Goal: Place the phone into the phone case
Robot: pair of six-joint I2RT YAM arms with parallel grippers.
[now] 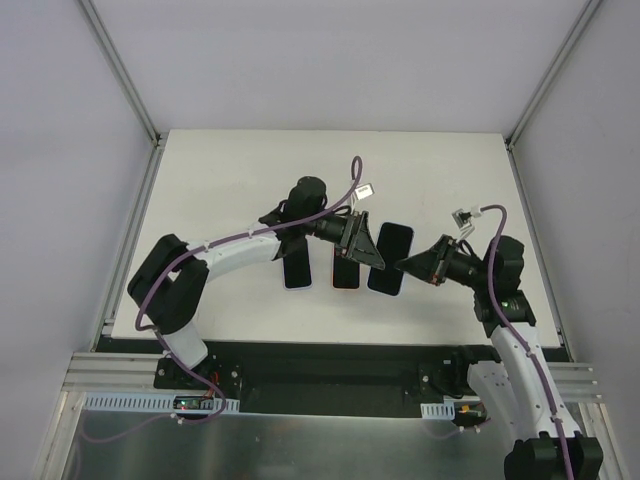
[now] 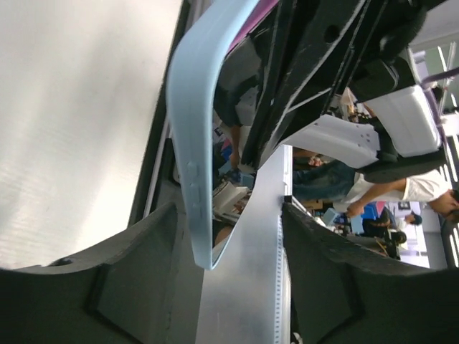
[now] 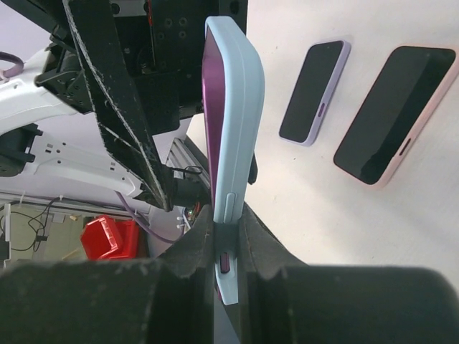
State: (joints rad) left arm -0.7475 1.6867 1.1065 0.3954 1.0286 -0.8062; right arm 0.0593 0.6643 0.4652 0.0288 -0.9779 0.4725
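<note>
Right fingers (image 3: 188, 251) pinch the lower end of the light-blue phone case (image 3: 237, 107), which is held flat by one long side. The purple phone (image 3: 209, 100) shows inside its rim. Left fingers (image 2: 136, 265) are spread wide, with the opposite long side of the case between them, nearer one pad and apparently untouched. A lavender-cased phone (image 3: 314, 93) and a pink-cased phone (image 3: 393, 115) lie flat on the worktop (image 3: 344, 215).
</note>
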